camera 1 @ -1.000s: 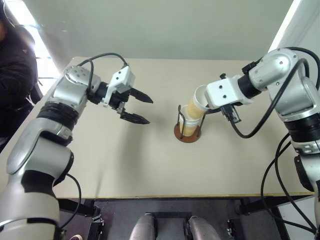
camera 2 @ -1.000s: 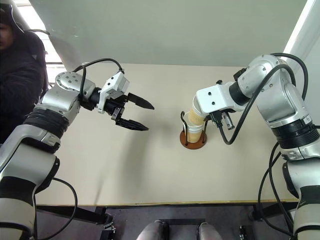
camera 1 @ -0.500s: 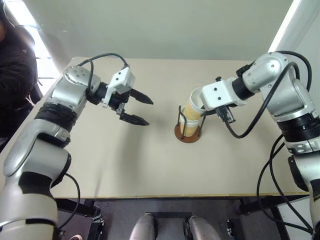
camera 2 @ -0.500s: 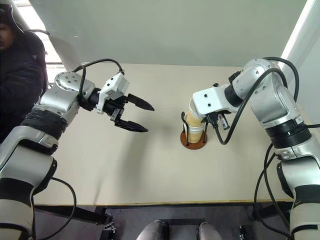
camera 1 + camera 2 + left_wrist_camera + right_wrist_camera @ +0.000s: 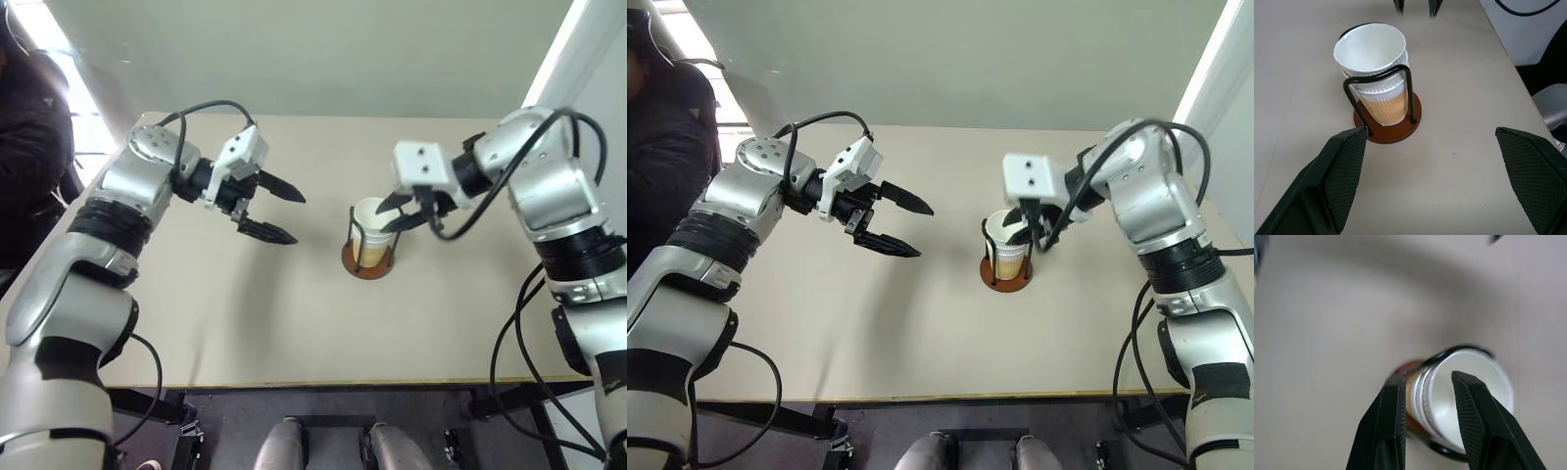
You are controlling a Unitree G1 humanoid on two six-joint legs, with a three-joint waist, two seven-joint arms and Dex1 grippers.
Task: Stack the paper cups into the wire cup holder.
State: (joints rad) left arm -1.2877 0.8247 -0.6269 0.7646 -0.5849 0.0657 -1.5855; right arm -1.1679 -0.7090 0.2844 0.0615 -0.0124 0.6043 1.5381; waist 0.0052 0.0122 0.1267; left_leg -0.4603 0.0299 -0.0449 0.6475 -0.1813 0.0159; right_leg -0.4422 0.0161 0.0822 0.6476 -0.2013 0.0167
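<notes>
The paper cups [image 5: 370,227] stand nested in one upright stack inside the wire cup holder [image 5: 366,262], whose reddish-brown base sits near the middle of the table. In the left wrist view a dark wire loop [image 5: 1379,78] crosses the cup stack [image 5: 1371,51]. My right gripper [image 5: 394,215] hovers just right of the top cup's rim, its fingers a little apart and holding nothing; in the right wrist view the white cup [image 5: 1469,391] lies past the fingers [image 5: 1388,426]. My left gripper [image 5: 281,210] is wide open in the air to the left of the holder.
The beige table [image 5: 294,323] has its front edge close to me and its right edge near the right arm. A person in dark clothes [image 5: 661,147] sits at the far left corner. Black cables hang from both arms.
The top cup, held tilted by the right gripper a second ago, now sits upright in the stack. The right gripper has rolled, parted its fingers and let go. The left arm has stayed put.
</notes>
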